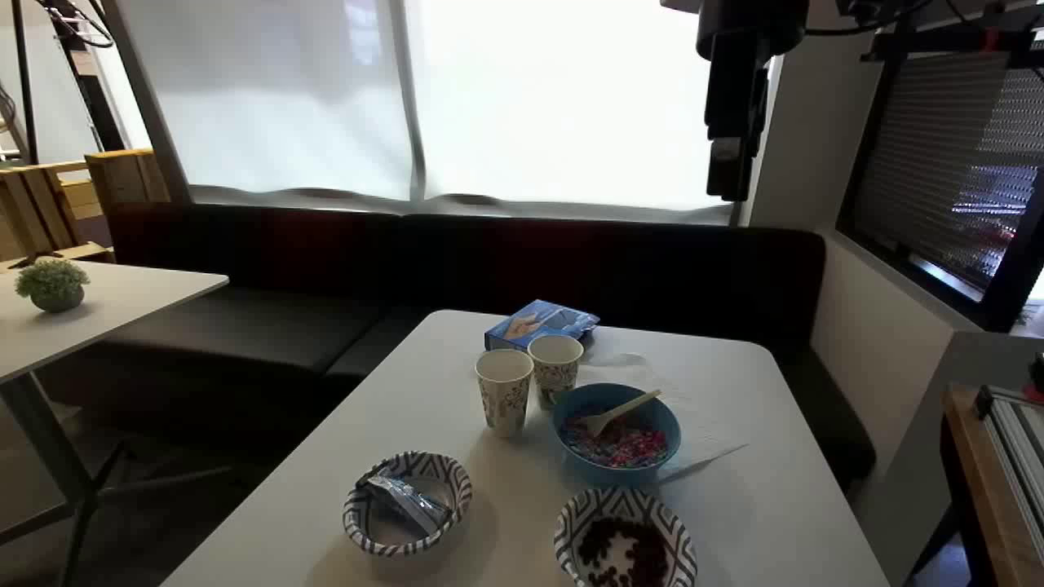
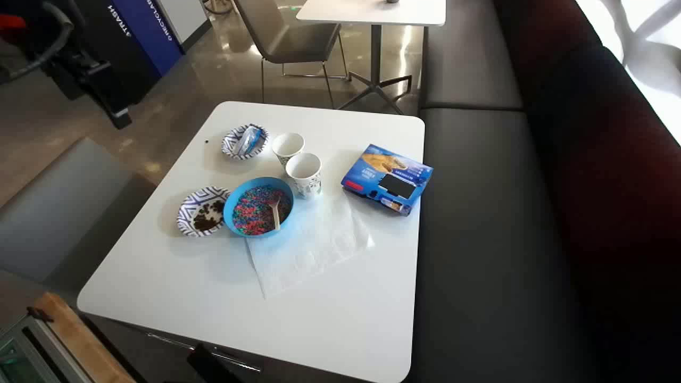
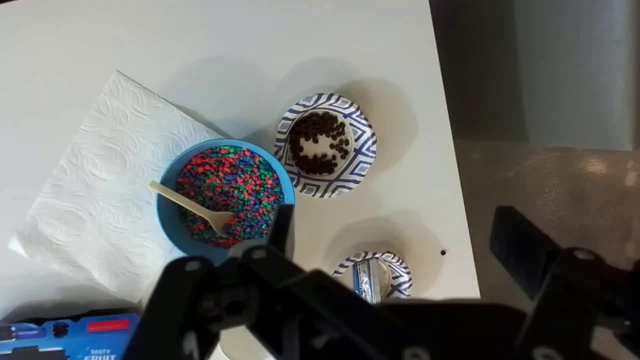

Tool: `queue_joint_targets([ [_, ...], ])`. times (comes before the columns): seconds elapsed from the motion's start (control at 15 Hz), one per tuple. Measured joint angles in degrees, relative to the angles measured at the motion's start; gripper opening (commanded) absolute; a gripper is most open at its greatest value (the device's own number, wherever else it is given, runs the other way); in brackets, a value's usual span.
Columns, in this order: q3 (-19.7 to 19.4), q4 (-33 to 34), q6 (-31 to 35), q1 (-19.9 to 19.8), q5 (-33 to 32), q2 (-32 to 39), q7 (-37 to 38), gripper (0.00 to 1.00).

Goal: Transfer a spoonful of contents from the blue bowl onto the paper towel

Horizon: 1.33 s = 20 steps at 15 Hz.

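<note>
The blue bowl (image 3: pixel 175 229) is open from above and across the towel (image 3: pixel 100 190), though the spoon (image 3: pixel 186 202) juts past its rim there. Two cups (image 2: pixel 310 186) and the dark-filled bowl (image 3: pixel 361 162) stand close on other sides; a gap parts cups from box (image 2: pixel 385 173).

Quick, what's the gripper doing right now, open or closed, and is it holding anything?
Gripper: open, jaws wide apart, holding nothing; the spoon rests in the blue bowl.

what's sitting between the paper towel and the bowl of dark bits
The blue bowl. The wrist view shows it between the paper towel and the bowl of dark bits.
</note>
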Motion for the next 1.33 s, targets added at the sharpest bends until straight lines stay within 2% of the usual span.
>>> queue_joint_targets([
  [0.6, 0.0, 0.0, 0.0, 0.0, 0.0, 0.0, 0.0, 1.00],
  [0.8, 0.6, -0.2, 1.4, -0.6, -2.3, 0.7, -1.1, 1.00],
  [1.07, 0.6, -1.9, 9.9, -1.5, -9.9, 5.6, -6.8, 1.00],
  [1.33, -0.3, -3.4, 19.7, -3.0, -17.1, 14.1, -15.5, 1.00],
])
